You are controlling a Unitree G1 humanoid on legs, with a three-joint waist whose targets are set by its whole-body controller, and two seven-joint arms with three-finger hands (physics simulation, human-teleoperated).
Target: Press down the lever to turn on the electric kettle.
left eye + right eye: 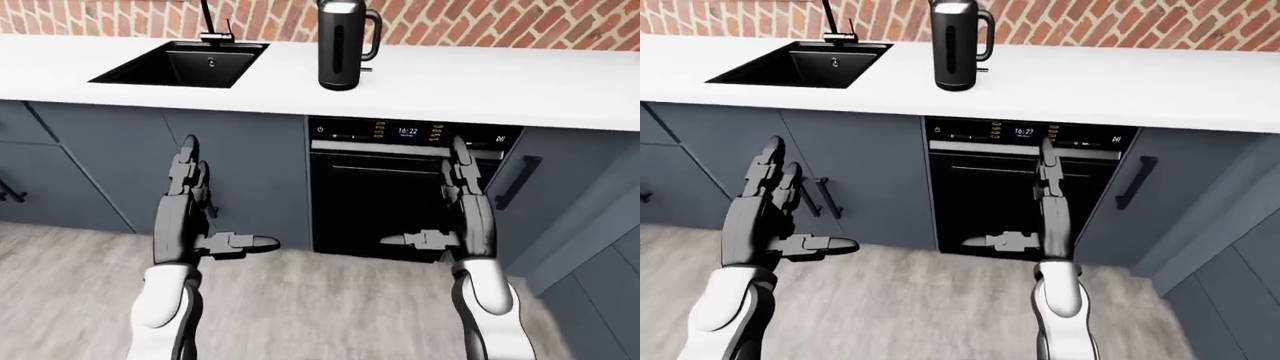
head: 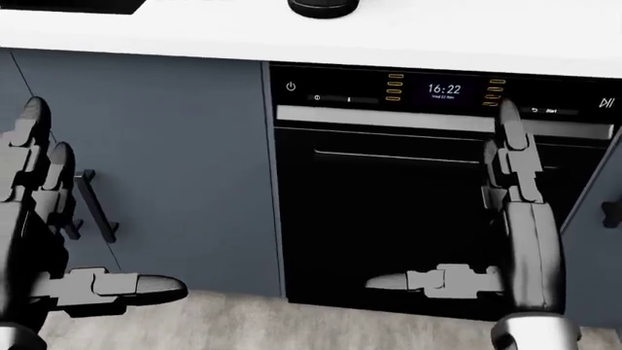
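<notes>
While one kettle (image 1: 346,43) stands on the counter (image 1: 520,82) — left hand (image 1: 190,206), right hand (image 1: 462,206) hang spread

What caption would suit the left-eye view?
Robot facing the oven, both open hands held low, kettle untouched on the counter above.

Head view: a black built-in oven (image 2: 408,211), its display reading 16:22, sits under the white surface (image 2: 437,33), with blue-grey cabinet doors (image 2: 175,168) to its left. The left hand (image 2: 49,240) and right hand (image 2: 496,233) are held low with fingers extended upward and thumbs pointing inward, grasping nothing. The kettle's dark base (image 2: 323,7) shows at the top edge.
</notes>
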